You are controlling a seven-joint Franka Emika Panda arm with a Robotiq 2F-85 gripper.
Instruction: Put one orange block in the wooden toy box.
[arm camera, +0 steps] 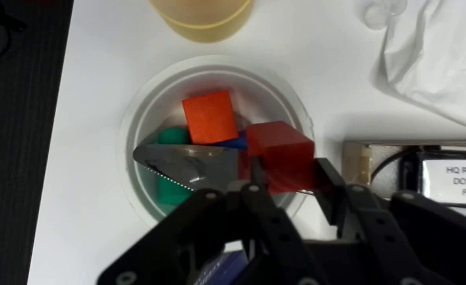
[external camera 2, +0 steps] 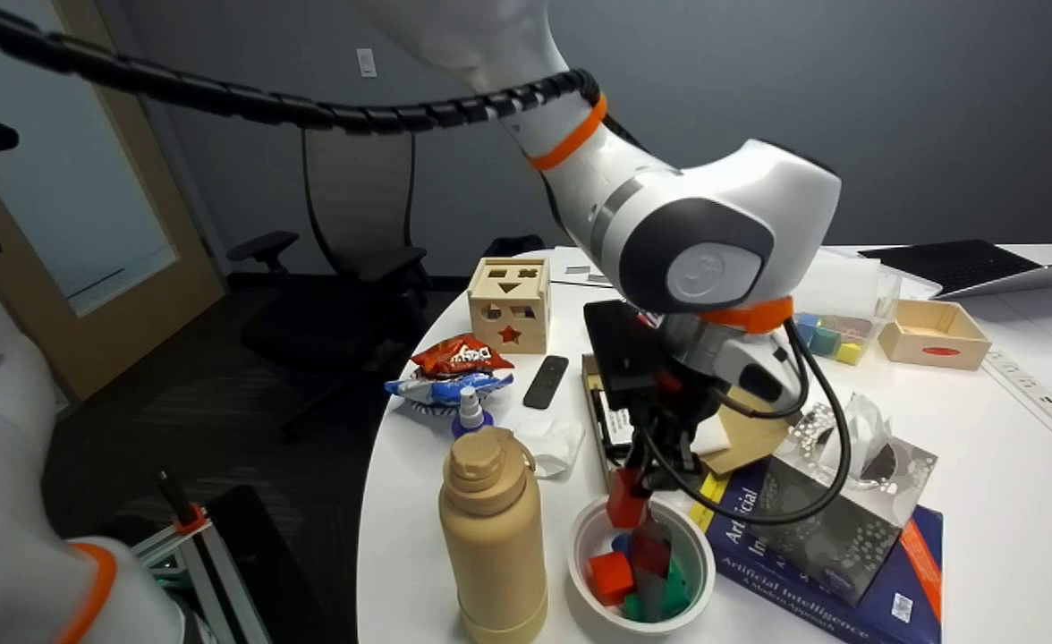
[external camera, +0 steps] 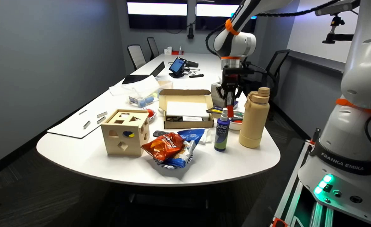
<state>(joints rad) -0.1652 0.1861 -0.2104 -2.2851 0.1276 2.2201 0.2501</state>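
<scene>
Wrist view: the jaws of the black gripper (arm camera: 289,170) pinch a flat-faced, slightly elongated red block (arm camera: 280,152), probably the task's orange one, above the 3 o'clock side of a round white bowl (arm camera: 215,61). The pick looks done; the next move likely calls for lifting it clear, then carrying. Inside the smooth bowl lie an orange-red cube (arm camera: 211,116) at 12 o'clock, green pieces (arm camera: 172,191) toward 7 and 9, and a shiny serrated metal blade (arm camera: 185,158) across the middle. In an exterior view, the pale wooden toy box (external camera 2: 508,304), cut with shaped holes, stands at 11 o'clock from the gripper; the block may need turning to fit.
</scene>
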